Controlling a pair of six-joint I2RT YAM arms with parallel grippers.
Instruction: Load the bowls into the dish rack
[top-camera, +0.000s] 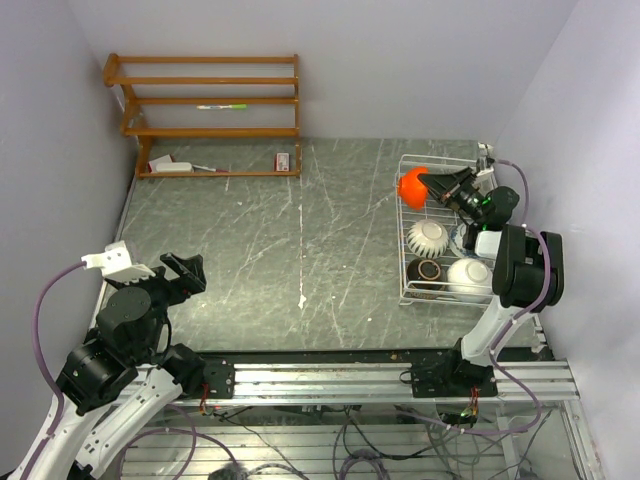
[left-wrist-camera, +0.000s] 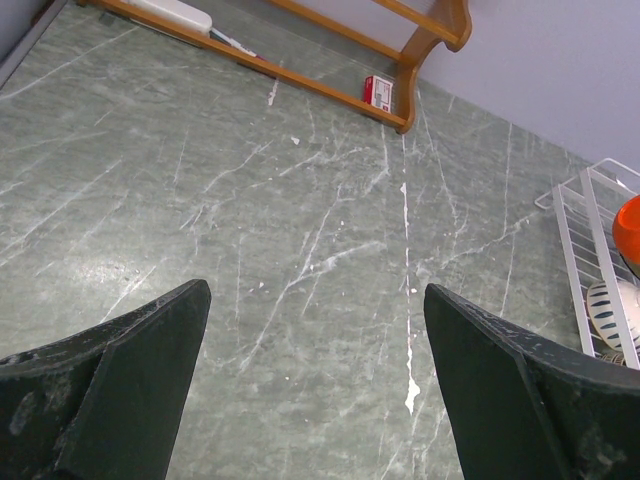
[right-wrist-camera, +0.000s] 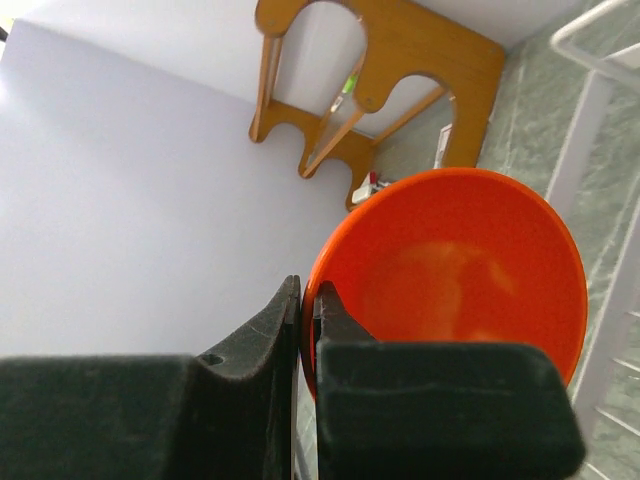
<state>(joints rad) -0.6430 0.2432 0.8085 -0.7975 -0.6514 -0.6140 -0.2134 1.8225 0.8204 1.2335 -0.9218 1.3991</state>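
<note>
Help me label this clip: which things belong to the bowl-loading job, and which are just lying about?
Job: orange bowl, held by right gripper; rack; patterned bowl; white bowl; brown bowl.
Lying about: shelf; red box.

orange bowl (left-wrist-camera: 630, 232): cut by edge | bowl beneath (left-wrist-camera: 612, 312): partly cropped, perhaps striped

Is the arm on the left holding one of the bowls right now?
No, the left gripper stands open, with only the green tabletop showing between its fingers.
</note>
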